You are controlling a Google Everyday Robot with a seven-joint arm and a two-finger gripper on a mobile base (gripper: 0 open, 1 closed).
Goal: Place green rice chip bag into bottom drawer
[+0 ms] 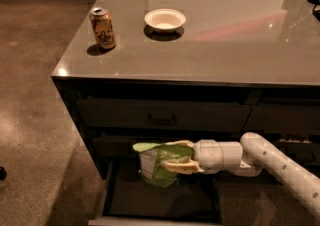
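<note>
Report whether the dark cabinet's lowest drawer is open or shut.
Open: the bottom drawer is pulled out, dark interior showing beneath the gripper holding the crinkly light-green bag.
</note>
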